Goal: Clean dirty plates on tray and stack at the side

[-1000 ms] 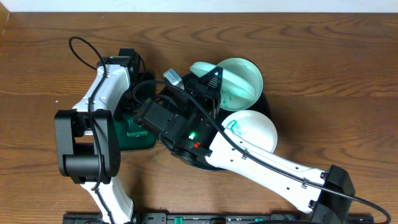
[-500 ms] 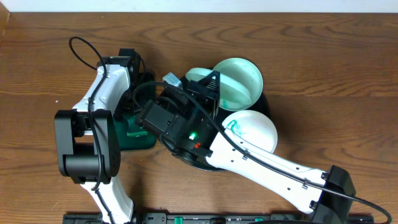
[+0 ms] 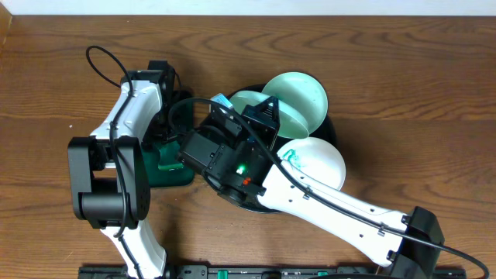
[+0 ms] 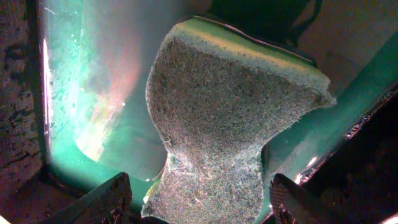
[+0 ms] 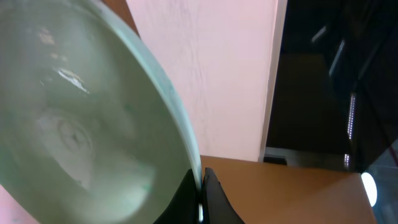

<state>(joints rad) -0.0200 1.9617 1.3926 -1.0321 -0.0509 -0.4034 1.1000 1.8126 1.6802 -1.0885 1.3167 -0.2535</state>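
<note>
While you grip the plate (image 5: 81, 124) by its rim only, expect slip.
Right gripper (image 5: 200, 186) pinches the edge, plate tilted above the tray (image 3: 332, 130); sponge pressure could lever it out. Left gripper (image 4: 199, 202) clasps the sponge (image 4: 230, 124), jaws wide. Plate is pale mint, glossy, no clear smear.

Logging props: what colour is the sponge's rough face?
Speckled grey-green sponge, best in left wrist view.

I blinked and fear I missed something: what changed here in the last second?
The right gripper, clamped on the rim of a small round mint plate, lowered it slightly, showing more of its face. The other two plates and the left gripper pinching the green sponge stayed put.
</note>
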